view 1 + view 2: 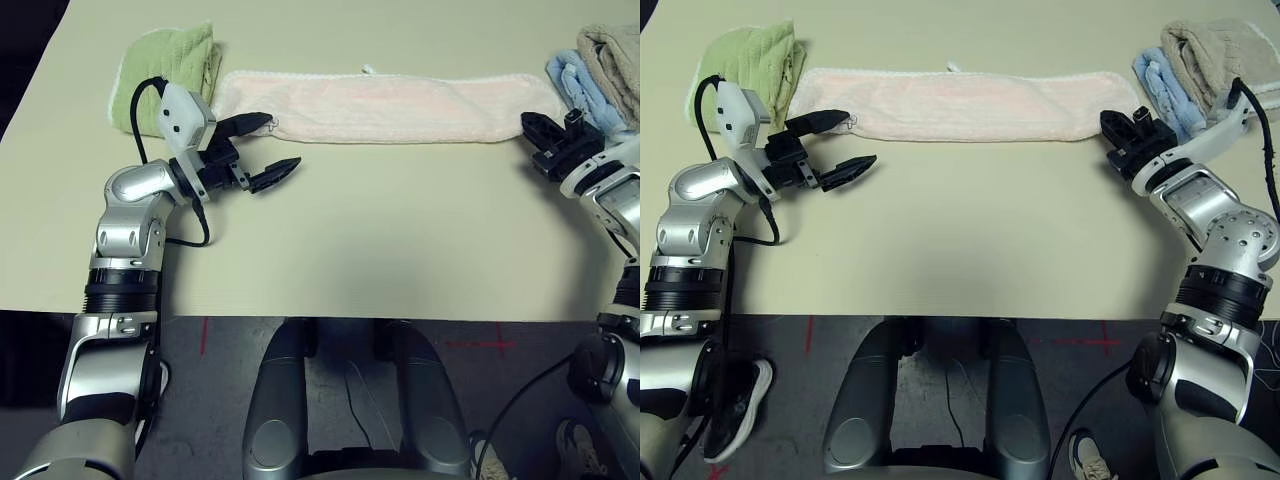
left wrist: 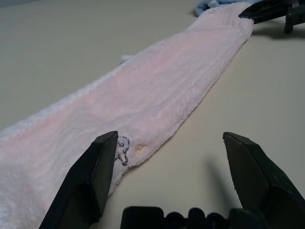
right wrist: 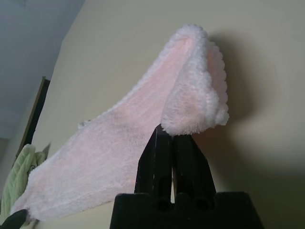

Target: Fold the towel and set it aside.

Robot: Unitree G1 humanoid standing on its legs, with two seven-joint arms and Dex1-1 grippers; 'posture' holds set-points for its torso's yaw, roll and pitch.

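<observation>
The pale pink towel (image 1: 380,105) lies as a long, narrow strip across the far side of the table. My left gripper (image 1: 282,142) is open at the strip's left end, one finger over the corner with the small print (image 2: 123,151), the other over bare table. My right gripper (image 1: 1108,120) is at the right end. In the right wrist view its fingers (image 3: 162,157) are pressed together with the towel's end (image 3: 195,95) pinched at their tips and raised off the table.
A light green folded towel (image 1: 170,70) lies just beyond the left gripper. Blue (image 1: 580,85) and beige (image 1: 615,50) folded towels sit at the far right behind the right gripper. Bare table (image 1: 400,230) stretches from the strip to the near edge.
</observation>
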